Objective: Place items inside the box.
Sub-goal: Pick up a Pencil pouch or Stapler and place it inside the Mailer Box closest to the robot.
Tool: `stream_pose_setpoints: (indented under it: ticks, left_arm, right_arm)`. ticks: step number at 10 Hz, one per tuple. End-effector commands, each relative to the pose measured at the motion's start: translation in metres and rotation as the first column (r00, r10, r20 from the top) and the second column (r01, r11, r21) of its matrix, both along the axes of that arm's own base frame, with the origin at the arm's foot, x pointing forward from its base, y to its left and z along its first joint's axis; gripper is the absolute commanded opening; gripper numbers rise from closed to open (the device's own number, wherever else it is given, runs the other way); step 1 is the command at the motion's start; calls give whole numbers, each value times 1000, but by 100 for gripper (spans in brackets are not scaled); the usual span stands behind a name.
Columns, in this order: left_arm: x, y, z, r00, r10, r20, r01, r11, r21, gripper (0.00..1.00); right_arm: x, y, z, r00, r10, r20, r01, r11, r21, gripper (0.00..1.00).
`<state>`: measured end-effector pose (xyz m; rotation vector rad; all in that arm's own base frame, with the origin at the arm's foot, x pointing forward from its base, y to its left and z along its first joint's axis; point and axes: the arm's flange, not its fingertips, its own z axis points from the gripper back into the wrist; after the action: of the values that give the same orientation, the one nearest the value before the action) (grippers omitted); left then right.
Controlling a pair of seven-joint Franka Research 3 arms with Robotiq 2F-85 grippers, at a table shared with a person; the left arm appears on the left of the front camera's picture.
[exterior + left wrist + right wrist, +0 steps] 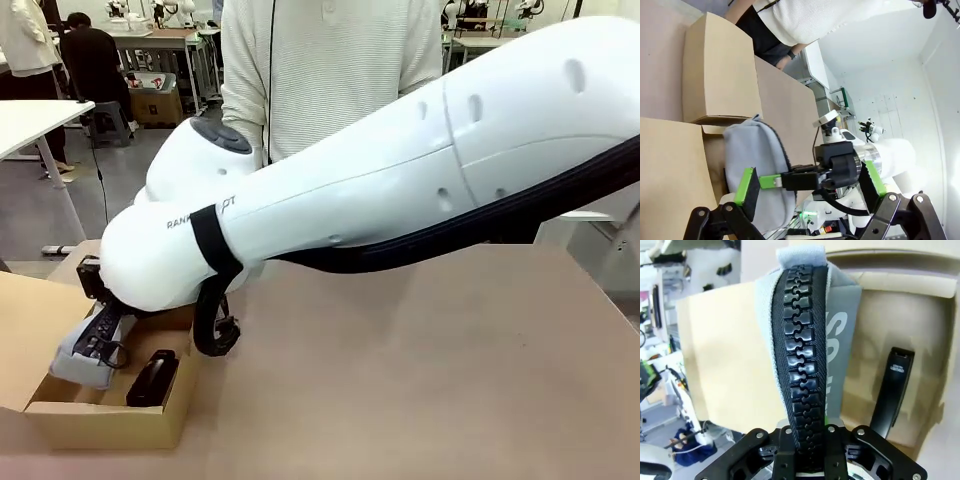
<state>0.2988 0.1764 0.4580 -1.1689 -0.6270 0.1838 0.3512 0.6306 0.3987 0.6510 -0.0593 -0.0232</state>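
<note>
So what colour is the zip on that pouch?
Black zip, on a light grey pouch; the right wrist view shows it best.

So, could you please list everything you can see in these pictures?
grey fabric zip pouch: one, grey with a black zip, over the box's left side, held by the right gripper
black stapler: one, black, lying inside the box
brown cardboard box: one, brown, near left part of the table, flaps open
table: one, brown top
person: one, white sweater, at the far side
right gripper: one, black, shut on the pouch
left gripper: one, black with green pads, open, facing the pouch
</note>
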Motion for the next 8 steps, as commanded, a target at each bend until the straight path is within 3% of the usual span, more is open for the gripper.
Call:
stream_pose_setpoints:
  ticks: [1,6,8]
  left_arm:
    - [-4,-2,-1,1000,-10,30,10,1000,0,100]
    - [-4,-2,-1,1000,-10,30,10,1000,0,100]
    - [-4,-2,-1,1000,-10,30,10,1000,0,100]
  right_arm:
    - [1,23,0,999,-46,-1,46,998,-52,8]
    - [5,30,-32,996,-33,-80,21,988,-150,8]
    - [8,35,-46,996,-44,-80,27,980,-195,8]
